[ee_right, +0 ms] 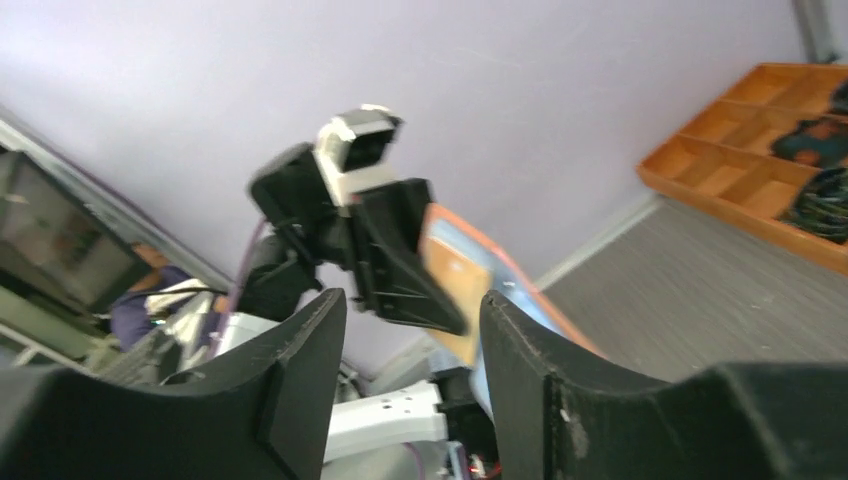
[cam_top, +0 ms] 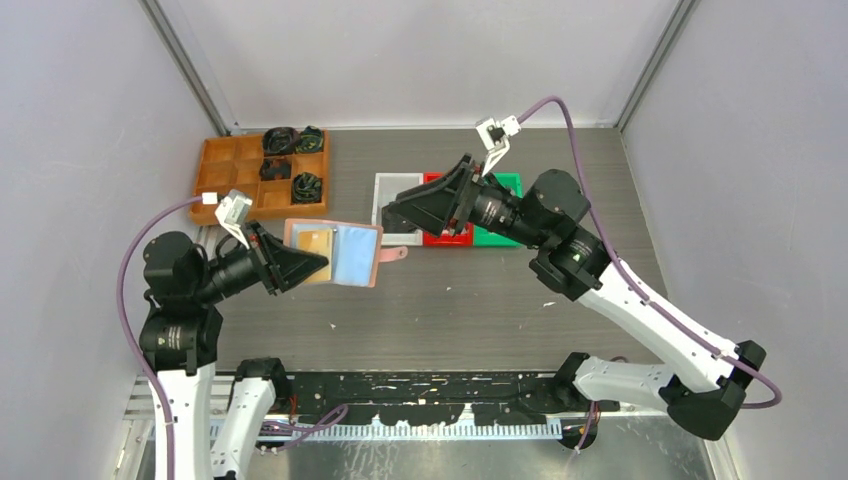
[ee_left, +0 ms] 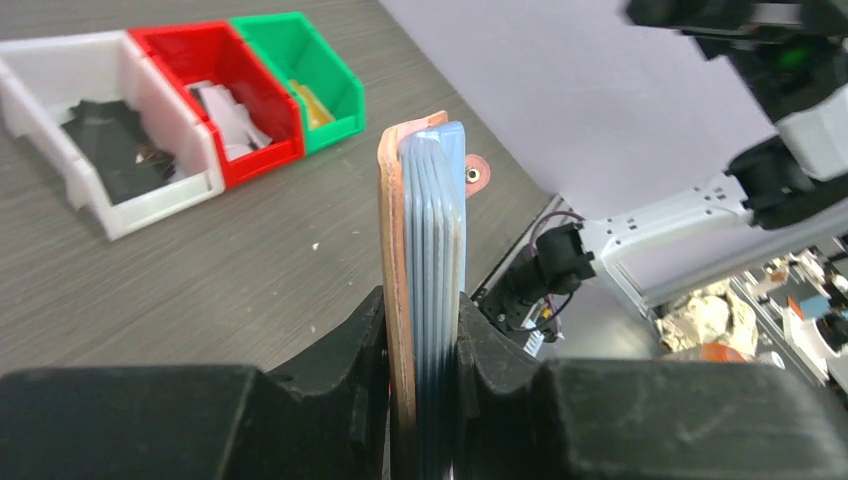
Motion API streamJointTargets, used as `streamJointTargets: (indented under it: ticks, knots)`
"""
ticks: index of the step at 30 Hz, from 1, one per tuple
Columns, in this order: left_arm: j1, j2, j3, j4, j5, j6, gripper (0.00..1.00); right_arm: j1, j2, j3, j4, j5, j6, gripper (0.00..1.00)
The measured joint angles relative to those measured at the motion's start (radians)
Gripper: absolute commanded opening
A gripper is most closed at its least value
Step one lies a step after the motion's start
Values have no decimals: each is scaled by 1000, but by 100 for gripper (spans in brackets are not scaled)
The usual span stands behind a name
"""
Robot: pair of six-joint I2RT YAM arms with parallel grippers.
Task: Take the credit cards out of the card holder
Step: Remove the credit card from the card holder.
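Observation:
A salmon-pink card holder (cam_top: pixel 340 254) with light-blue sleeves hangs above the table, and my left gripper (cam_top: pixel 305 265) is shut on its left end. An orange card (cam_top: pixel 316 243) shows in the front sleeve. In the left wrist view the card holder (ee_left: pixel 425 270) stands on edge between the fingers, its snap tab (ee_left: pixel 477 173) pointing away. My right gripper (cam_top: pixel 395 212) hovers open above the bins, a little right of the holder and apart from it. The right wrist view shows the open right gripper (ee_right: pixel 412 320) empty, with the card holder (ee_right: pixel 470 280) and the left gripper beyond.
White (cam_top: pixel 396 208), red (cam_top: pixel 447 236) and green (cam_top: pixel 508 185) bins stand in a row at mid-table; each holds cards in the left wrist view. An orange compartment tray (cam_top: pixel 262 173) with black cables sits at the back left. Walls close three sides.

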Motion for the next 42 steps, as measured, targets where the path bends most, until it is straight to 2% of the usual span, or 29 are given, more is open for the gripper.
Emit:
streamJointTargets:
  ticks: [5,11,15,21,31,38,42]
  knots:
    - [0,26,0,-63,-69,28,0,46,70,25,74,-37,80,53]
    - [0,12,-1,-68,-72,24,0,111,241,-20,131,-86,174,46]
    - [0,-3,-11,-47,-37,-8,6,113,298,-89,184,-113,252,45]
    - [3,-2,-18,-8,31,-36,9,113,305,-125,277,-144,317,41]
    - [5,13,-25,5,38,-38,9,113,332,-146,404,-162,388,37]
    - [5,33,-23,-37,42,-2,10,113,333,-143,406,-161,386,37]
    - [5,33,-23,-46,42,9,9,113,335,-105,348,-159,348,37]
